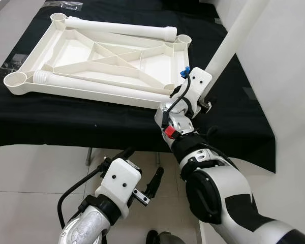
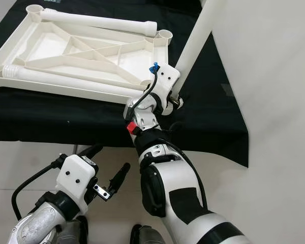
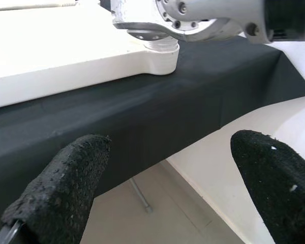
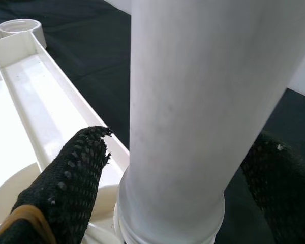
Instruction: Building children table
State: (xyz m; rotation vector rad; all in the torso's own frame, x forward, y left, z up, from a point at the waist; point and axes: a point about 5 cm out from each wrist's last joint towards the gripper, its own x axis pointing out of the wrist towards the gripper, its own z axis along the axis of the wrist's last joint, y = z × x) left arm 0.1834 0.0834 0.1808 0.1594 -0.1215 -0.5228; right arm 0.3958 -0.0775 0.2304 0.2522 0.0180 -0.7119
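Note:
An upturned white plastic tabletop (image 1: 153, 65) lies on a black-clothed table (image 1: 51, 117). Two white legs lie on it: one along its far edge (image 1: 122, 28), one along its near edge (image 1: 96, 84). A third leg (image 1: 234, 38) stands upright, slightly tilted, in the near right corner socket (image 3: 160, 57). My right gripper (image 1: 207, 100) is open around this leg just above its base, a finger (image 4: 76, 173) on each side. My left gripper (image 1: 141, 165) hangs open just out past the table's front edge, fingers (image 3: 66, 188) wide apart and holding nothing.
The black cloth (image 2: 213, 132) drapes over the table's front and right edges. A white wall (image 1: 290, 76) stands close on the right. Pale tiled floor (image 1: 30, 178) lies below, and a thin metal table leg (image 3: 140, 195) shows under the cloth.

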